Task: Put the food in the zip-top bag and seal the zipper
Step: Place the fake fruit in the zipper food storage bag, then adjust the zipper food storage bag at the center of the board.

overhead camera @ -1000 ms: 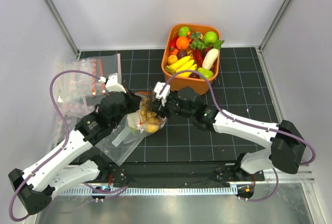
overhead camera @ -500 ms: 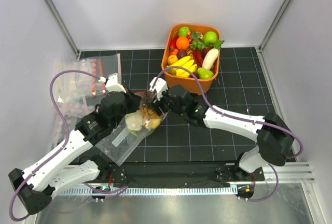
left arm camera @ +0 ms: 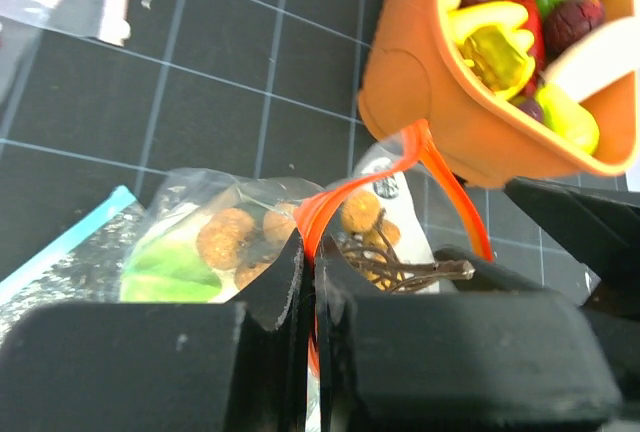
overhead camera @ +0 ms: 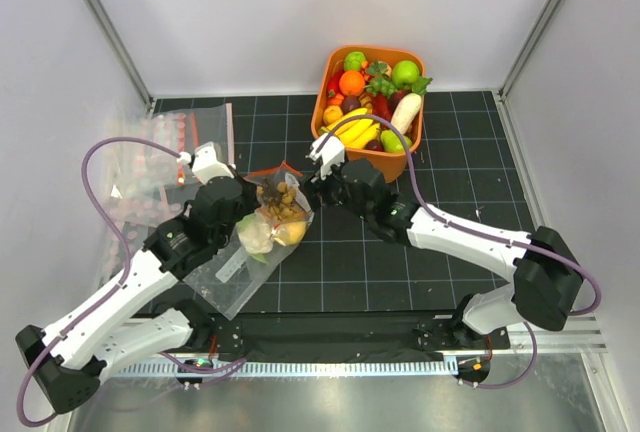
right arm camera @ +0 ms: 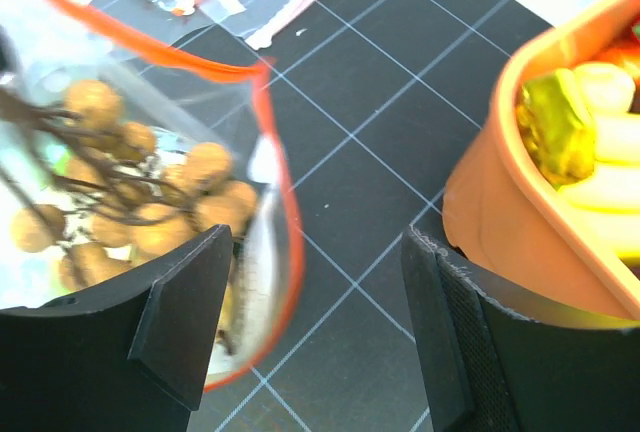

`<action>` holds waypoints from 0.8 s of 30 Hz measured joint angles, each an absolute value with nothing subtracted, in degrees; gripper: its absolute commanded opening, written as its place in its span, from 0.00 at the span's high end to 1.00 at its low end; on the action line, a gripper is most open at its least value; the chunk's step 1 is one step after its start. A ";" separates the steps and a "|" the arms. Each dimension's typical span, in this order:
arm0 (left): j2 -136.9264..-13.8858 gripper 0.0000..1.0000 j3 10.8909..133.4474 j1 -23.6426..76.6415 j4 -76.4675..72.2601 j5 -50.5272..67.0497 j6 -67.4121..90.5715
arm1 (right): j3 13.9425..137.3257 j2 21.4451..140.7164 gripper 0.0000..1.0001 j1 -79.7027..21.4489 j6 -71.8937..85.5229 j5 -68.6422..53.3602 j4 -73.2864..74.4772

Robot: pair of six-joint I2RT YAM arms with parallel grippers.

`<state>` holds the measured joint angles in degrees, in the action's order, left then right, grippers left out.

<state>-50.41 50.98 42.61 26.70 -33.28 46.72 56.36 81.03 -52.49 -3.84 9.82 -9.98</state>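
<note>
- Over the table, top view: the zip-top bag [overhead camera: 236, 272] lies left of centre on the black mat [overhead camera: 460, 152], with its mouth lifted toward 12 o'clock.
- The cauliflower [overhead camera: 254, 236], the lemon-like fruit [overhead camera: 291, 234] and the cluster of brown balls [overhead camera: 279, 204] sit inside the bag.
- The left gripper [overhead camera: 258, 190] meets the mouth from 9 o'clock.
- The right gripper [overhead camera: 312, 174] stands at the mouth's 3 o'clock, just beside the near wall of the orange basket [overhead camera: 322, 102].
- Spare bags [overhead camera: 150, 157] overlap the mat's left edge at 10 o'clock of the bag.
- From 3 to 5 o'clock of the bag the mat shows bare, crossed only by the right forearm above it.
- Left wrist view: the fingers [left arm camera: 270, 297] are pressed together, pinching the zipper [left arm camera: 325, 202].
- The strip rises between the fingers and arcs toward 1 o'clock, across the basket's corner.
- Brown balls and a green leaf [left arm camera: 170, 267] show through the plastic at 10 o'clock.
- A teal-edged bag [left arm camera: 70, 237] lies at 9 o'clock.
- Right wrist view: the fingers [right arm camera: 185, 322] are spread wide and hold nothing.
- The zipper's open loop curves past the finger at 8 o'clock.
- The basket wall stands just beyond the finger at 4 o'clock, and bare mat and part of the zipper's loop show in the gap between the two fingers.
</note>
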 measured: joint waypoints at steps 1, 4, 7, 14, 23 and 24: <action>-50.04 0.96 50.98 42.61 27.09 -34.00 46.94 | 56.36 81.03 0.29 -52.21 -3.38 9.91 -9.76; -48.45 0.96 50.98 42.61 28.01 -36.01 47.64 | 56.97 81.45 0.51 -51.53 -2.26 9.98 -8.71; -46.85 0.95 50.96 42.61 28.18 -37.60 47.90 | 58.94 83.18 0.68 -51.33 -1.17 9.74 -7.40; -45.84 0.96 50.85 42.61 28.18 -39.22 48.27 | 61.39 84.47 0.99 -50.98 2.96 4.29 -4.49; -55.61 1.00 55.46 42.61 27.70 -30.20 44.60 | 57.39 72.40 0.99 -50.85 5.78 8.29 -3.51; -57.19 1.00 56.23 42.61 27.64 -28.49 44.14 | 57.34 69.58 0.99 -50.81 5.96 9.10 -2.92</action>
